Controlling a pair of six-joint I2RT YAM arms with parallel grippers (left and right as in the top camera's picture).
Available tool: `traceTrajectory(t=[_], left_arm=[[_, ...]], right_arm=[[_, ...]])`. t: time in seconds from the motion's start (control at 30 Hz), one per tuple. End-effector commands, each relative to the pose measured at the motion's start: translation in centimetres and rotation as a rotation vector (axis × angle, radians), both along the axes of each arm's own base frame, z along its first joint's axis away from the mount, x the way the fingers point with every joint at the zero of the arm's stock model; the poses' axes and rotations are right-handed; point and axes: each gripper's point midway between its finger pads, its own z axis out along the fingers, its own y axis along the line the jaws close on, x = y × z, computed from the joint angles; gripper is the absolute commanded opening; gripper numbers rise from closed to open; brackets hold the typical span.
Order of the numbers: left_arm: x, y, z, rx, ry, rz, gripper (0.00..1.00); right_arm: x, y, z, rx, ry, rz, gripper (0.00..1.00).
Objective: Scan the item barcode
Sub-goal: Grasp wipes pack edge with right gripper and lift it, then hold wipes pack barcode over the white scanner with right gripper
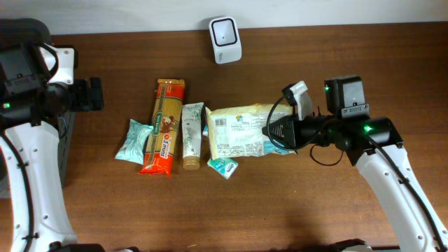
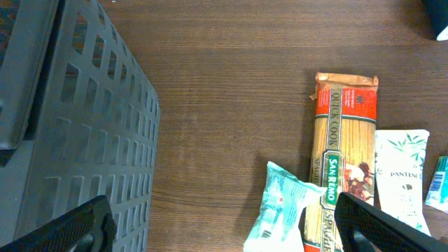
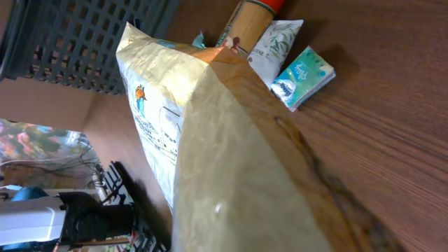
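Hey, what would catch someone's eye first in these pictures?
The right pincer is shut on a pale yellow bag in the middle of the table, and that bag fills the right wrist view. Left of it lies an orange spaghetti pack, the brightest thing there, and a white scanner sits at the far edge.

The pale yellow crinkled food bag (image 3: 231,175) is filling the right wrist view, running off at 6 o'clock and hiding the fingers of the right gripper (image 1: 273,131). Overhead, its label print is showing too small to read. In the left wrist view, the dark grey lattice plastic basket (image 2: 84,126) is running off at 9 and 12 o'clock, the orange spaghetti packet (image 2: 344,175) at 6 o'clock.
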Motion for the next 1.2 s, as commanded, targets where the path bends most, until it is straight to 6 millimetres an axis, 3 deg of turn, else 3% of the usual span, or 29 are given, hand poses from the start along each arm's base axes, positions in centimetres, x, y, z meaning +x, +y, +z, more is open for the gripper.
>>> traceTrajectory(t=[0.0,0.07,0.17,0.2,0.27,0.4,0.47,0.57,0.7,1.0,1.07,1.1,1.17], left_arm=[[0.0,0.1,0.5,0.013,-0.011,-0.014,0.99],[0.0,0.1,0.5,0.013,-0.011,-0.014,0.99],[0.0,0.1,0.5,0.013,-0.011,-0.013,0.99],[0.0,0.1,0.5,0.013,-0.011,-0.013,0.99],[0.0,0.1,0.5,0.013,-0.011,-0.014,0.99],[0.0,0.1,0.5,0.013,-0.011,-0.014,0.99],[0.0,0.1,0.5,0.013,-0.011,-0.013,0.99],[0.0,0.1,0.5,0.013,-0.011,-0.014,0.99],[0.0,0.1,0.5,0.013,-0.011,-0.014,0.99],[0.0,0.1,0.5,0.013,-0.011,-0.014,0.99],[0.0,0.1,0.5,0.013,-0.011,-0.014,0.99],[0.0,0.1,0.5,0.013,-0.011,-0.014,0.99],[0.0,0.1,0.5,0.013,-0.011,-0.013,0.99]], right_arm=[[1.3,-0.7,0.6,-0.067,-0.029,-0.061,0.04],[2.8,-2.1,1.2,-0.175,-0.031,-0.119,0.04],[8.2,-3.5,4.4,-0.351,-0.102,-0.181,0.04],[11.4,-4.0,5.4,-0.476,-0.182,-0.248,0.04],[15.6,-4.4,7.2,-0.686,-0.323,-0.349,0.04],[24.5,-2.5,10.9,-1.057,-0.766,-0.554,0.04],[28.8,-0.3,9.6,-1.178,-0.928,-0.527,0.04],[32.9,2.0,4.9,-1.369,-1.058,-0.458,0.04],[34.2,3.2,1.4,-1.516,-1.106,-0.391,0.04],[33.9,4.0,1.6,-1.453,-1.108,-0.45,0.04],[33.3,3.3,3.4,-1.418,-1.096,-0.532,0.04],[32.6,2.8,5.4,-1.37,-1.082,-0.593,0.04],[30.8,2.4,7.5,-1.291,-1.023,-0.586,0.04]])
